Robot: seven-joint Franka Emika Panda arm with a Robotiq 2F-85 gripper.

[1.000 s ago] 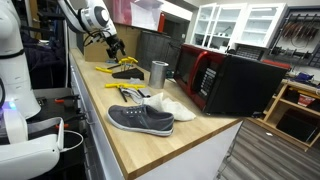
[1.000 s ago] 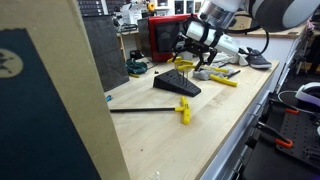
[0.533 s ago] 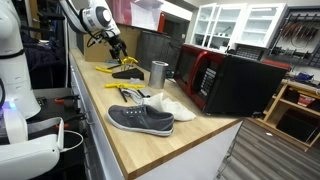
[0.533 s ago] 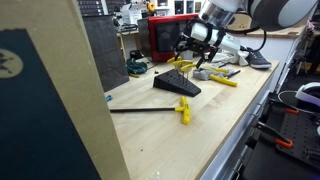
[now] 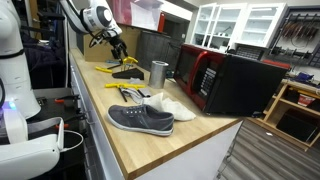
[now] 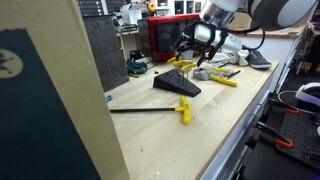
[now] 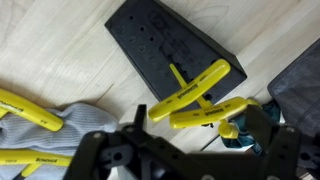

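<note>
Jaws spread wide and empty, the Robotiq gripper (image 6: 196, 60) hovers just above a black wedge-shaped tool holder (image 7: 165, 40) on a wooden workbench (image 7: 50, 40). Three yellow tool handles (image 7: 192, 90) jut from the holder's near end, directly under the claw in the wrist view. The long axes of two of them run on a diagonal from lower left to upper right there. That looks closer to the line joining the two fingers than square to it. A grey cloth (image 7: 85, 125) and yellow-handled hex keys (image 7: 25, 110) lie just beside the holder. The tools' shafts are sunk in the holder, and the tools are T-handle hex keys. The fingers are dark and blurred, cut off at the wrist view's bottom edge, and one partly covers a small teal object (image 7: 232, 130). From the exterior views it is hard to say whether the fingertips clear the handles.
</note>
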